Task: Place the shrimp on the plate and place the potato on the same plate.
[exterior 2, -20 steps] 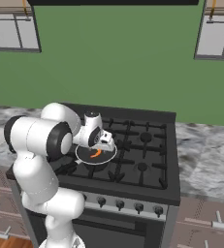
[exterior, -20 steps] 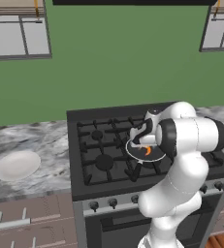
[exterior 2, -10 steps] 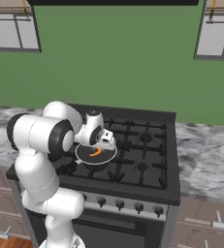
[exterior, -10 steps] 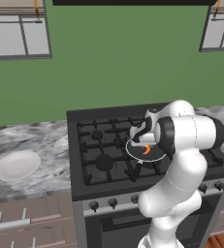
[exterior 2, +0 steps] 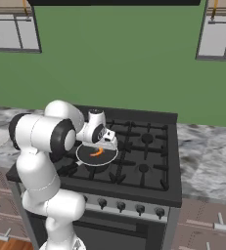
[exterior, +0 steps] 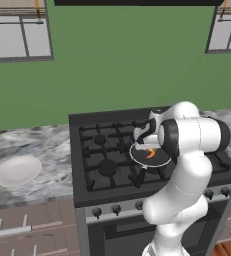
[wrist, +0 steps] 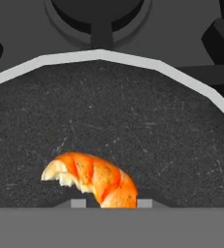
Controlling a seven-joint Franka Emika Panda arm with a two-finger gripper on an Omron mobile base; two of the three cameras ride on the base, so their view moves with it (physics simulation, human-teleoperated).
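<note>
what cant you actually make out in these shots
- Grip on the shrimp: hand view, fingertips barely rise at the bottom edge, so contact cannot be told.
- Gripper jaws: left base view, too small, partly behind the arm.
- Far side of the pan: right base view, covered by the arm.
- Plate surface detail: left base view, too small.

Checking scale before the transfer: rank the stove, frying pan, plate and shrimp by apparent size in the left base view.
1. Stove
2. Plate and frying pan: similar, and the arm partly covers the pan, so not ranked
3. Shrimp
</note>
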